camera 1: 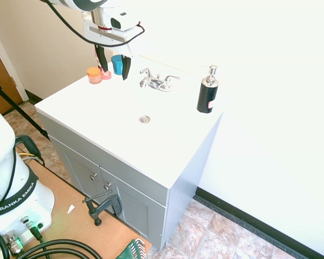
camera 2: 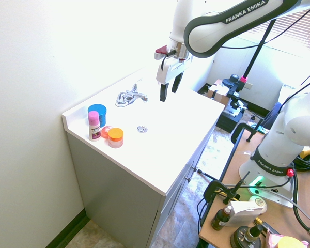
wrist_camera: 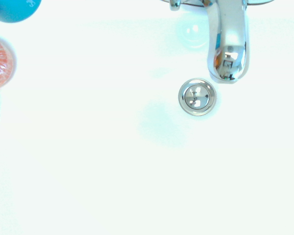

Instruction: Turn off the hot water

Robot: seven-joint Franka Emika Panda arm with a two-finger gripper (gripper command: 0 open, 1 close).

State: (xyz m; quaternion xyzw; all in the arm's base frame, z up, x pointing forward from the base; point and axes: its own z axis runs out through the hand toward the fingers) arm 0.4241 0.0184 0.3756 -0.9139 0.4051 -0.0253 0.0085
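1. White and glossy, the worktop (camera 1: pixel 124 108) tops a grey cabinet (camera 1: pixel 135 199) against a pale wall; patterned tiles (camera 1: pixel 205 221) cover the floor.
2. In the first exterior view a black soap pump bottle (camera 1: pixel 207 91) stands on the worktop near the wall; the second exterior view does not show it.
3. The second exterior view shows a pink-capped bottle (camera 2: pixel 94 126) plainly, beside a blue tub (camera 2: pixel 97 114) and an orange-lidded jar (camera 2: pixel 115 138), and also window blinds (camera 2: pixel 292 31).
4. The wrist view looks down on the round drain (wrist_camera: pixel 197 97) near the tip of the faucet's spout.
5. The chrome faucet (camera 2: pixel 129 96), with its two lever handles, sits at the back of the worktop, near the hand (camera 2: pixel 170 95) and apart from it.
6. The hand hangs above the worktop, fingers apart, nothing between them; no stream of water is visible.
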